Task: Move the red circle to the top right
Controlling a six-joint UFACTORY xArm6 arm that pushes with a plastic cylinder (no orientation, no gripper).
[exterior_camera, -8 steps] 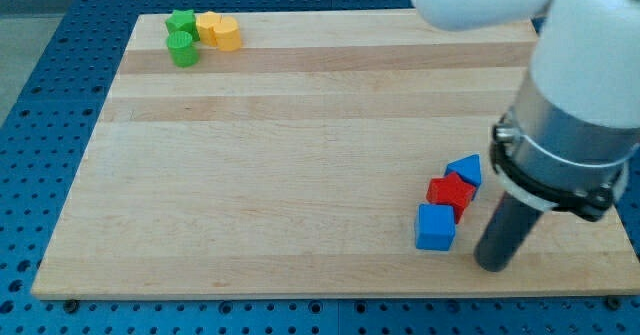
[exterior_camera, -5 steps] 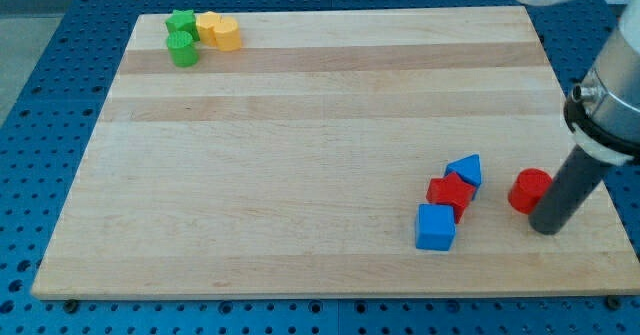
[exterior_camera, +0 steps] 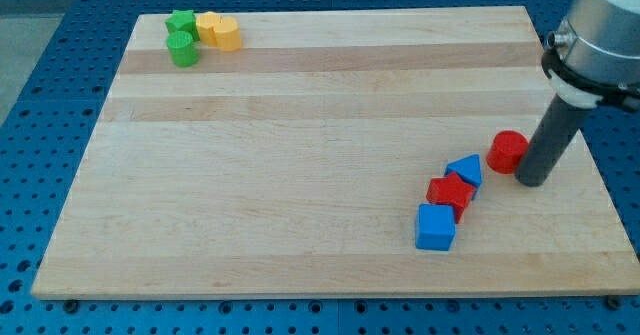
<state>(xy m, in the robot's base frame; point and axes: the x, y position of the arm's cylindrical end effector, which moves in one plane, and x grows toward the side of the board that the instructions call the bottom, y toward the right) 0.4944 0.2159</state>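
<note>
The red circle (exterior_camera: 507,151) lies on the wooden board (exterior_camera: 300,155) at the view's right, a little below mid-height. My tip (exterior_camera: 530,182) is on the board just to the right of it and slightly below, touching or almost touching its right side. The dark rod rises from the tip toward the view's top right. A blue triangular block (exterior_camera: 465,169) sits just left of the red circle, slightly lower.
A red star-like block (exterior_camera: 450,193) and a blue cube (exterior_camera: 435,226) lie below the blue triangular block. At the top left are a green star (exterior_camera: 181,21), a green cylinder (exterior_camera: 181,49) and two yellow blocks (exterior_camera: 219,31). The board's right edge is close to my tip.
My tip moved from the bottom right up the view. The red circle, hidden behind the arm at first, has slid up and a little left with it.
</note>
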